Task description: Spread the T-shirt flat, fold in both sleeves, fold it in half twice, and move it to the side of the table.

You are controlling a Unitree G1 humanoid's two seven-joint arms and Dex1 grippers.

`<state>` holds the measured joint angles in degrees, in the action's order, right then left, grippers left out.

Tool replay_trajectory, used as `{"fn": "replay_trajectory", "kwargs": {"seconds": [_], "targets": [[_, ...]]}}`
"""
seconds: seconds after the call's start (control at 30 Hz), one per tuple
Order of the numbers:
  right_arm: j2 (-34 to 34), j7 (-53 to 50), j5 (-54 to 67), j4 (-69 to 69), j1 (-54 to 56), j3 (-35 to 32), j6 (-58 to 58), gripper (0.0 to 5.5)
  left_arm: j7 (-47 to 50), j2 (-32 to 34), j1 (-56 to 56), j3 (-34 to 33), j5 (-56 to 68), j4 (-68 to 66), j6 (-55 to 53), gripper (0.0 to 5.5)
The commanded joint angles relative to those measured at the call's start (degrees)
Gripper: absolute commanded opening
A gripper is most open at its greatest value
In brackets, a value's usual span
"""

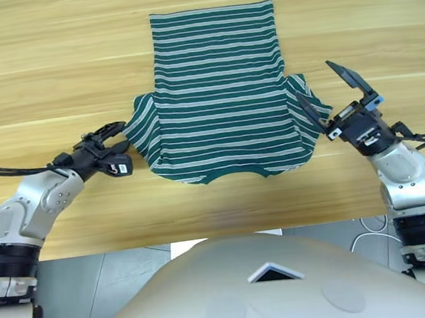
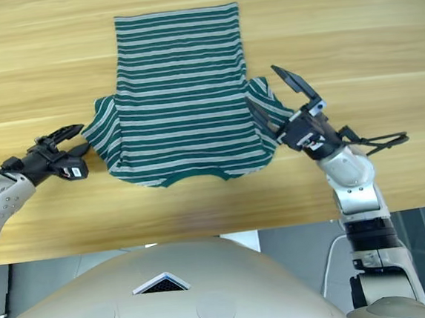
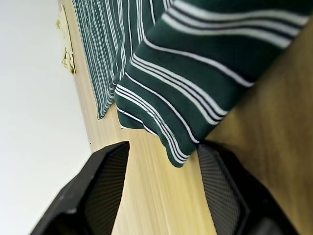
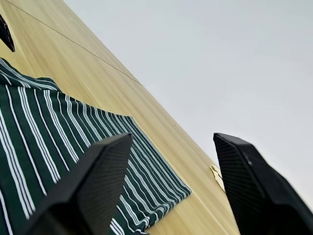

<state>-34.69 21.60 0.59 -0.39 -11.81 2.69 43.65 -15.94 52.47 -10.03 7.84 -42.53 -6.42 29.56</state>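
Observation:
A dark green T-shirt [image 1: 221, 91] with white stripes lies spread flat on the wooden table [image 1: 41, 77], collar toward me and hem at the far side. Its left sleeve [image 1: 141, 124] and right sleeve [image 1: 308, 102] stick out to the sides. My left gripper [image 1: 125, 135] is open right at the left sleeve's tip; in the left wrist view the sleeve hem [image 3: 176, 147] reaches into the gap between the fingers [image 3: 105, 181]. My right gripper [image 1: 331, 93] stands wide open at the right sleeve, one finger [image 1: 309, 110] against the cloth, the other raised over bare wood.
Bare wood stretches left and right of the shirt. The table's near edge [image 1: 204, 238] runs just in front of the collar, with grey floor below. A small yellowish scrap [image 3: 66, 46] sits at the table's far edge.

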Motion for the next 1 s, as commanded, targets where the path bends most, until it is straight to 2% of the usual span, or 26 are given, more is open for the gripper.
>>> {"fn": "replay_trajectory", "kwargs": {"seconds": [0.03, 0.23, 0.3, 0.57, 0.73, 1.0], "targets": [[0.62, 0.55, -0.81, 0.52, -0.08, -0.76, -0.16, 3.07, -0.14, -0.47, 0.35, 3.33, -2.89, -4.33, -1.57, 2.56], [1.10, 0.41, -1.22, 1.29, 0.01, -0.93, 0.24, 3.07, 1.51, -1.67, 2.82, 7.00, -3.25, -6.19, -0.61, 2.56], [1.22, 0.33, -1.30, 1.29, -0.10, -1.02, 0.29, 3.11, 1.69, -1.99, 3.93, 8.45, -4.04, -7.15, -0.63, 2.29], [1.86, 0.52, -1.36, 1.45, -0.27, -1.44, 0.46, 3.11, 1.41, -0.76, 4.40, 10.97, -3.57, -7.57, -1.00, 0.64], [2.12, 0.67, -1.12, 1.48, -0.29, -1.56, 0.50, 3.11, 2.78, -0.27, 4.85, 11.16, -3.78, -7.78, -2.04, 0.09], [2.64, 0.72, -1.12, 1.88, -0.02, -1.35, 0.65, 3.11, 10.53, -3.00, 4.68, 8.28, -3.18, -2.78, -3.64, 0.02]]}}
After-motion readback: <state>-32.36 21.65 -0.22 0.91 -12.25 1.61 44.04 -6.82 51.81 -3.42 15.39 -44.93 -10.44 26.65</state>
